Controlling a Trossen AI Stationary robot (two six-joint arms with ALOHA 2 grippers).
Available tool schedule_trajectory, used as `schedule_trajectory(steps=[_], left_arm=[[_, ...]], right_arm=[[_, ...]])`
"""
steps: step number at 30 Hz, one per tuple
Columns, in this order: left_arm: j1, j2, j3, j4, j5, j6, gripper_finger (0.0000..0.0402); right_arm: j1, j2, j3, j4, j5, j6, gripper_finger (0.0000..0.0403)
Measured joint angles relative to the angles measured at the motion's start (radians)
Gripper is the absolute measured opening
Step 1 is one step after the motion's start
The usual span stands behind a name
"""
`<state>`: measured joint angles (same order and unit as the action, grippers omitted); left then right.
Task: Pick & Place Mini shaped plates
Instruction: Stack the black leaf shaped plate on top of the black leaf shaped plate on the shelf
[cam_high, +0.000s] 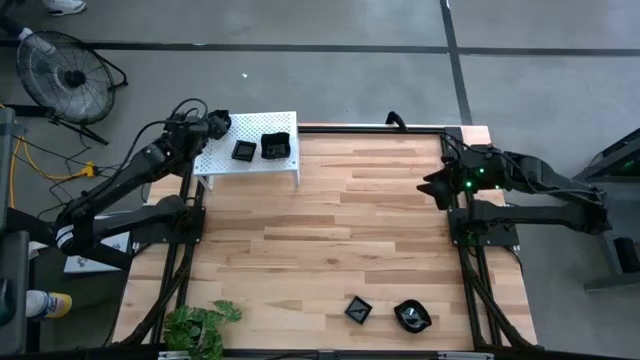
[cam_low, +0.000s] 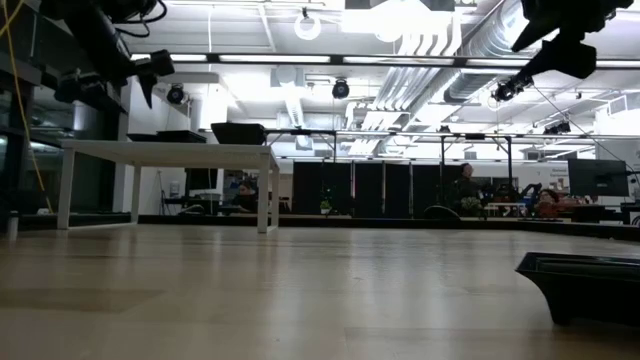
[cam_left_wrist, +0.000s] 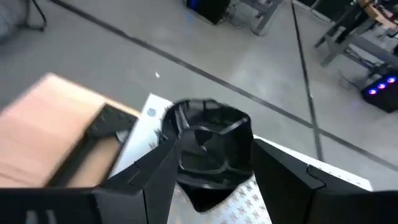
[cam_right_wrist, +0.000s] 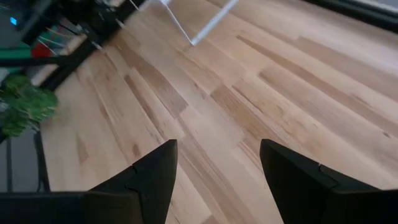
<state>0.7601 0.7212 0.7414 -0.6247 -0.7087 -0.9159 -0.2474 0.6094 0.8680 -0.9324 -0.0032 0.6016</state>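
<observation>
Mini shaped plates (cam_high: 258, 149) on white shelf (cam_high: 222, 160), plant (cam_high: 200, 325) near front edge

1. You have two dark, near-black arms: the left arm (cam_high: 120, 185) and the right arm (cam_high: 540, 185).
2. Your left arm carries loose black cables looping near its wrist.
3. Your right arm shows small green lights near its wrist.
4. Your fingers (cam_right_wrist: 155, 180) are broad, flat, matte black, with angular bevelled edges.
</observation>
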Motion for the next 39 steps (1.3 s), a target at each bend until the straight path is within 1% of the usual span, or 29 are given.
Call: schedule_trajectory(steps=[2,6,10,13,15,17,20,27,28,32,36,39], left_arm=[[0.009,-0.001,0.000,0.000,-0.014,0.027,0.0200],[0.062,-0.001,0.000,0.003,-0.028,0.035,0.0200],[0.104,0.008,0.000,0.023,-0.059,0.144,0.0200],[0.128,0.008,0.000,0.055,-0.044,0.228,0.0199],[0.145,0.008,0.000,0.061,-0.010,0.231,0.0192],[0.166,0.010,0.000,0.052,0.031,0.216,0.0178],[0.200,0.014,0.000,0.017,0.054,0.195,0.0143],[0.264,0.014,0.000,0.007,0.130,0.178,0.0016],[0.271,0.014,0.000,0.003,0.137,0.178,0.0009],[0.298,0.016,0.000,-0.018,0.142,0.178,0.0017],[0.323,0.024,0.000,-0.059,0.149,0.178,0.0003],[0.335,0.032,0.000,-0.064,0.149,0.178,0.0005]], right_arm=[[0.000,0.000,0.000,0.025,0.000,-0.006,0.0224],[0.000,0.005,0.000,0.048,0.001,-0.023,0.0224],[0.000,0.022,0.000,0.047,0.003,-0.031,0.0224],[0.000,0.040,0.000,0.047,0.003,-0.034,0.0224],[0.000,0.054,0.000,0.047,0.004,-0.039,0.0224],[0.000,0.067,0.000,0.047,0.002,-0.044,0.0224],[0.000,0.084,0.000,0.047,0.001,-0.050,0.0224],[0.000,0.090,0.000,0.050,0.000,-0.060,0.0224],[0.000,0.090,0.000,0.052,0.000,-0.060,0.0224],[0.000,0.090,0.000,0.055,0.001,-0.062,0.0224],[0.000,0.090,0.000,0.055,0.003,-0.068,0.0224],[0.000,0.090,0.000,0.055,0.004,-0.072,0.0224]])
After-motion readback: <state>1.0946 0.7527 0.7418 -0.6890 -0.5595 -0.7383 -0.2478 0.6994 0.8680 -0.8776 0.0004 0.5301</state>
